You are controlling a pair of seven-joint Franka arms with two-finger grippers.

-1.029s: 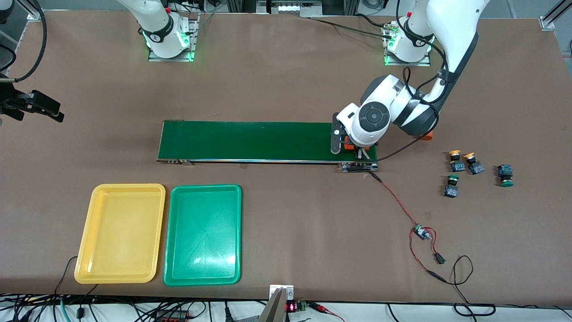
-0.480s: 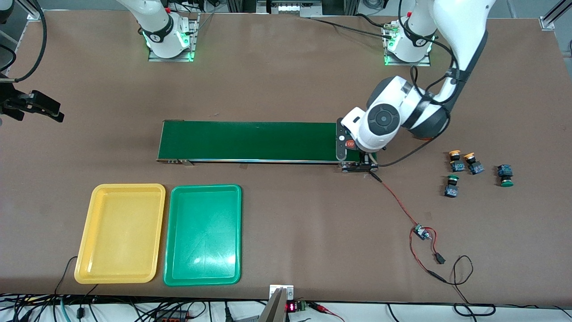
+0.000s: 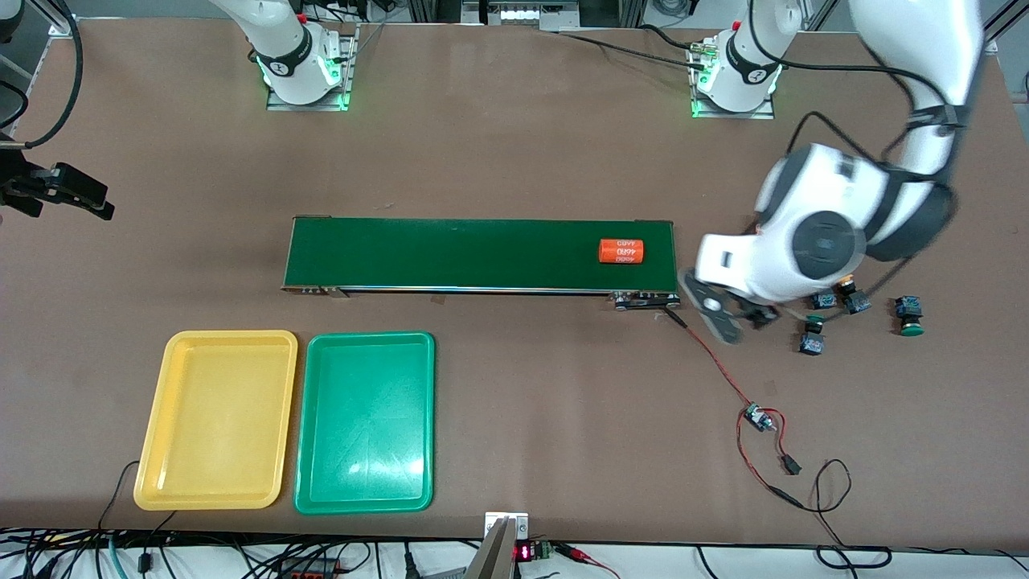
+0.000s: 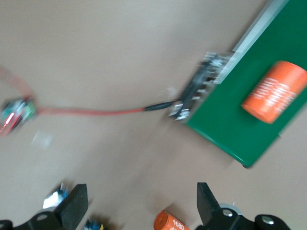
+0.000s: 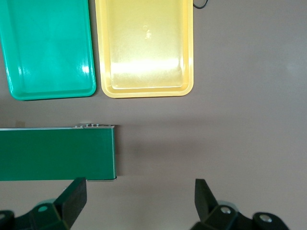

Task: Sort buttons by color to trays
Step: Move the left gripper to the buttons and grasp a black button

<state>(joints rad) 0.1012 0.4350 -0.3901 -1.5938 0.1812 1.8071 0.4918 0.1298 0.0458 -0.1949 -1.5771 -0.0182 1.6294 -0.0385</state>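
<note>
Four buttons lie near the left arm's end of the table. One green-capped button and another show whole. The two yellow-capped buttons are partly hidden under the left arm. My left gripper is open and empty, over the table between the belt's end and the buttons; it shows in the left wrist view with a blurred button beside one finger. The yellow tray and green tray lie empty side by side. My right gripper is open and empty, above the table by the belt's other end.
A dark-green conveyor belt carries an orange cylinder near its end. A second orange cylinder lies on the table under the left gripper. A red wire with a small board runs from the belt.
The left gripper let go of the orange cylinder, which now lies on the belt. The left arm swung from the belt's end toward the buttons. The right arm shows no change.
</note>
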